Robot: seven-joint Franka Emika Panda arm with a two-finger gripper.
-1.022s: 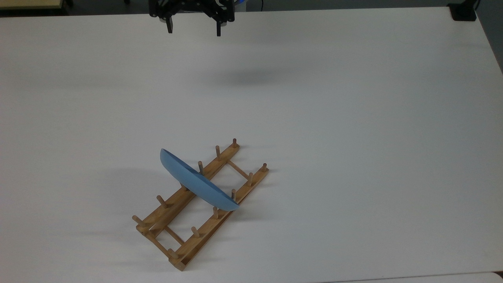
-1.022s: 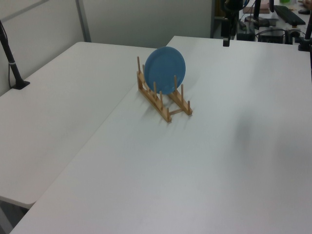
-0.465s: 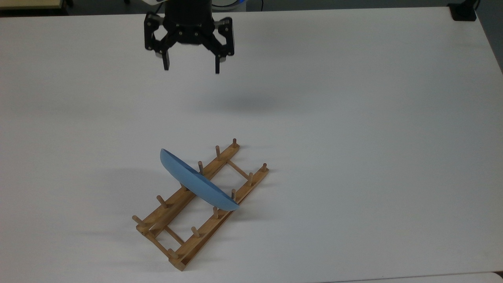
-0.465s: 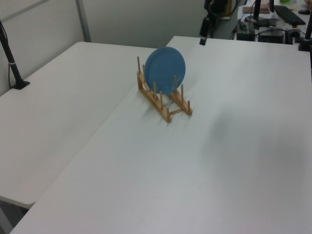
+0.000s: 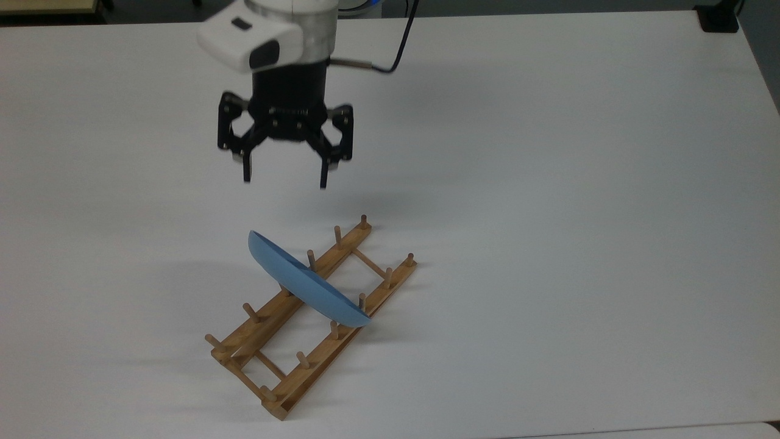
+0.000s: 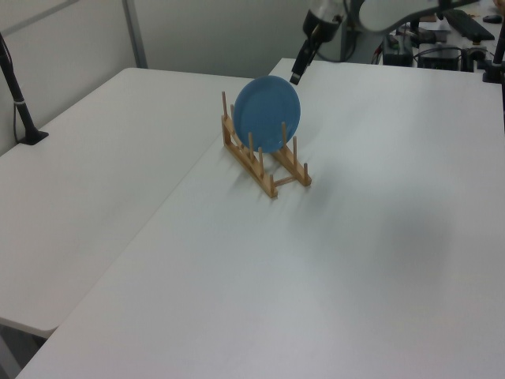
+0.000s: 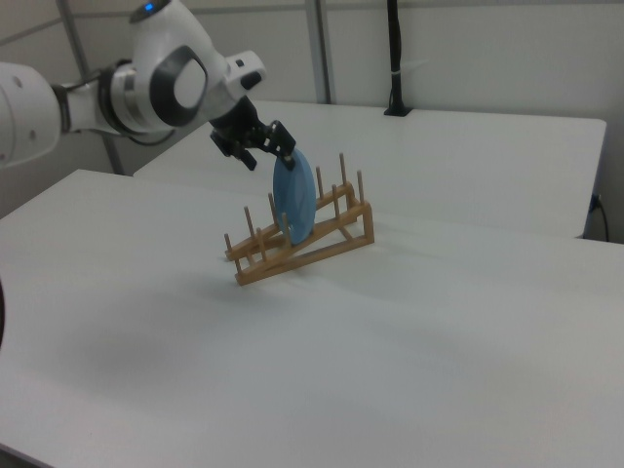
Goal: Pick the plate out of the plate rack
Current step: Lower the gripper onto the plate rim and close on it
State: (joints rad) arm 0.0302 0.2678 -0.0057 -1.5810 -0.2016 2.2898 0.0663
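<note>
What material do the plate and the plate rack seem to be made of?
The plate looks like matte plastic or glazed ceramic: uniform light blue, no pattern, little shine, so it stays open. The plate rack appears to be unpainted wood, possibly bamboo: light brown rails with round dowel pegs.

The hand (image 5: 284,180) is hanging with its fingers spread, at twelve o'clock from the light blue plate (image 5: 304,283), which is standing on edge in the wooden plate rack (image 5: 317,317) on the white table (image 5: 579,213).

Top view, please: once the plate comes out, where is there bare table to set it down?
The table is bare across the top view's right, from the rack to the table's edge, and on the top view's left of the plate. It is crowded only between the open gripper and rack.
</note>
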